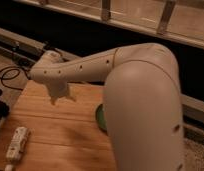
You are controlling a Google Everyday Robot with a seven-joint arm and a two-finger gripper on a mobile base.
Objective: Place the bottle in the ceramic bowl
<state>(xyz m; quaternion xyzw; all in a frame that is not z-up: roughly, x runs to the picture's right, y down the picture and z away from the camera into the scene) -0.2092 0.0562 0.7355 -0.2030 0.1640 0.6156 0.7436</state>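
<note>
While the gripper (60, 96) hangs over the wooden table (45, 125), it is not clenched; the bottle (16, 144) lies by the table's edge, well apart from the ceramic bowl (100, 118).

The bottle (16, 144) – small, white, oblong, with faint darker marks – lies flat near the front-left corner of the wooden table (55, 130), its length running roughly front to back. The ceramic bowl (100, 118) shows only a glossy green sliver toward the right edge – the arm (140, 100) covers the rest. The gripper (61, 98) hangs over the table top, apart from both.
</note>
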